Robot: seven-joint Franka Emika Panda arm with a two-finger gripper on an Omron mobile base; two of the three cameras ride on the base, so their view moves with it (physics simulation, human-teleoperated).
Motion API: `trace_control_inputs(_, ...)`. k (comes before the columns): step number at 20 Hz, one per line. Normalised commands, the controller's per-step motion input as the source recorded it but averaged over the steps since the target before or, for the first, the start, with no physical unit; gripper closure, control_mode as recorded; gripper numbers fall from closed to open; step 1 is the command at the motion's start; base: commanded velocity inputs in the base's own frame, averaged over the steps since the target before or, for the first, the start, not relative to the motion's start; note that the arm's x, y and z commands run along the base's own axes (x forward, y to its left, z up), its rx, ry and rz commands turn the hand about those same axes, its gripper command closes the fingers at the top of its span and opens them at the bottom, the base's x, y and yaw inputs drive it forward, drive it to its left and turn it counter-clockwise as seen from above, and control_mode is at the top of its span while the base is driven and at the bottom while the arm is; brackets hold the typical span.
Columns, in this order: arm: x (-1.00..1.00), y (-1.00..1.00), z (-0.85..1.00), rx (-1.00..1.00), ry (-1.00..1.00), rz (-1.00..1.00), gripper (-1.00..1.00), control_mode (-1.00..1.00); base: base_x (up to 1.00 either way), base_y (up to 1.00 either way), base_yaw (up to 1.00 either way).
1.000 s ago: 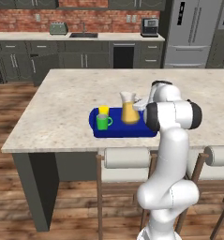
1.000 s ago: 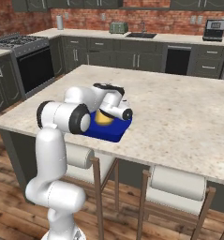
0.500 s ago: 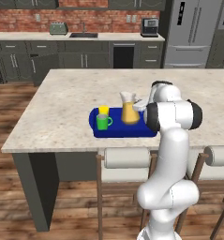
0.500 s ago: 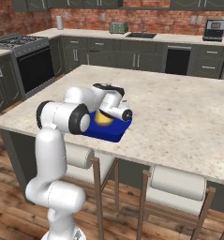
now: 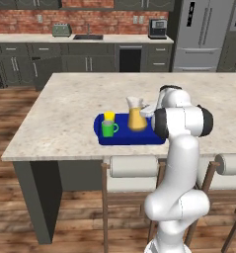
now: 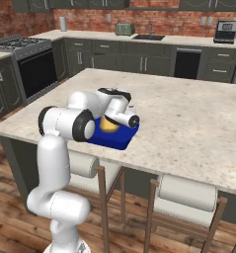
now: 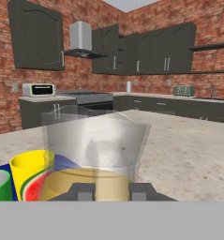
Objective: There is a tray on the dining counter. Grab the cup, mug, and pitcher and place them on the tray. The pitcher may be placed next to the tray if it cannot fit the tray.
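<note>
Gripper closed narrowly on the pitcher, fingertips flanking its handle, seemingly gripping it. Pitcher standing upright on the blue tray, with the green mug and yellow cup just beside it to the left. Tray near the front edge of the dining counter.

Right base view: arm covers most of the tray and the pitcher. Hand view: pitcher base cut off at the bottom edge; mug beside it cropped by the left edge. Left base view: arm hides the tray's right end.
</note>
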Motion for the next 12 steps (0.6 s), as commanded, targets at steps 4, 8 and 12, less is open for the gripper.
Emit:
trace_control_inputs(4,0.0,0.0,0.0,0.0,0.0,0.0,1.0,-1.0,0.0,0.0,0.0)
trace_control_inputs(8,0.0,0.0,0.0,0.0,0.0,0.0,-1.0,-1.0,0.0,0.0,0.0)
trace_control_inputs(12,0.0,0.0,0.0,0.0,0.0,0.0,-1.0,-1.0,0.0,0.0,0.0)
